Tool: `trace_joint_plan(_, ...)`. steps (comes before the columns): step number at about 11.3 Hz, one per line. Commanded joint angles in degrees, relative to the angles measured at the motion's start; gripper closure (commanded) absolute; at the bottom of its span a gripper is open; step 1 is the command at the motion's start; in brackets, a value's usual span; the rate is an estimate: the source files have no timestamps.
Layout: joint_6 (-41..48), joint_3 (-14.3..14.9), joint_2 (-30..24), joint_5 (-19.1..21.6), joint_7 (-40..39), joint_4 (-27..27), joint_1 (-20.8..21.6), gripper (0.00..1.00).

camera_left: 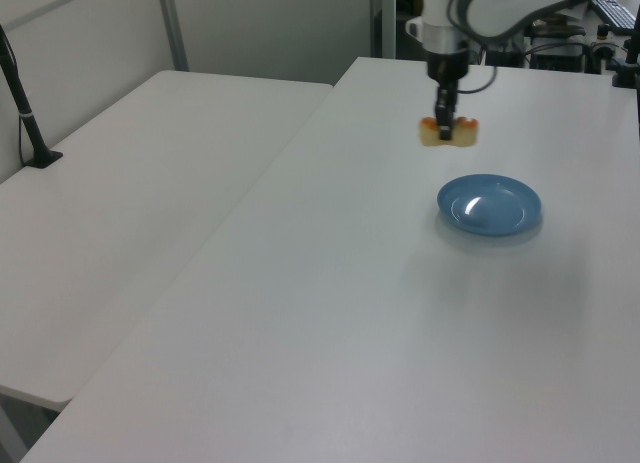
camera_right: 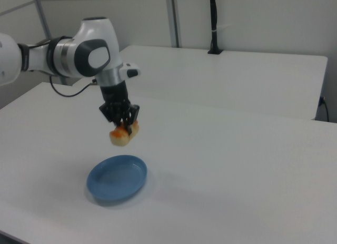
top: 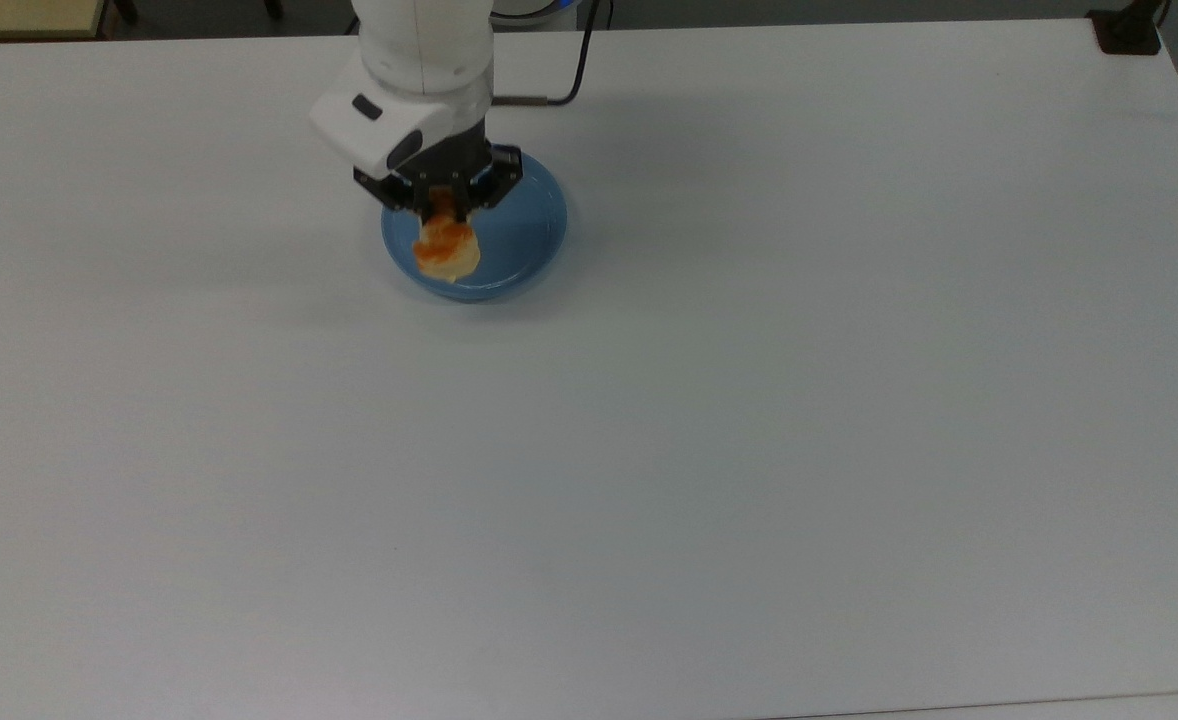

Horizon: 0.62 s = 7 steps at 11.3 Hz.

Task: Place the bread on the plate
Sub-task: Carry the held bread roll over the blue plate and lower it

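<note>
Tool (camera_right: 122,126) clamped across bread (camera_right: 124,135) mid-length, well above plate (camera_right: 117,177). Bread looks light, soft; grip gently.

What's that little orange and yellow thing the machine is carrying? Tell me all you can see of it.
It is the bread, a small oblong roll, pale yellow with glossy orange-brown bumps on top. The gripper has its jaws shut on its middle, holding it roughly level in the air above the round light-blue plate. Nothing else touches it; it is clear of plate and table.
</note>
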<state>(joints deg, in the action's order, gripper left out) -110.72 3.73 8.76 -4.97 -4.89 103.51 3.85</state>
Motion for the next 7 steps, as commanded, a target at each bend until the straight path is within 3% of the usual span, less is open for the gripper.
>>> trace_joint_plan(1, -1.43, 0.32, -3.75, 0.84, -1.61, 10.91, 0.55, 0.71)
trace_joint_plan(4, -2.05, 0.32, -1.39, 0.14, -1.87, 14.43, 0.90, 0.68)
trace_joint_plan(6, -4.14, 0.32, 0.64, 0.23, -1.26, 14.62, 0.90, 0.45)
trace_joint_plan(7, -4.94, 0.23, 1.08, 0.23, -1.08, 14.62, 0.90, 0.16)
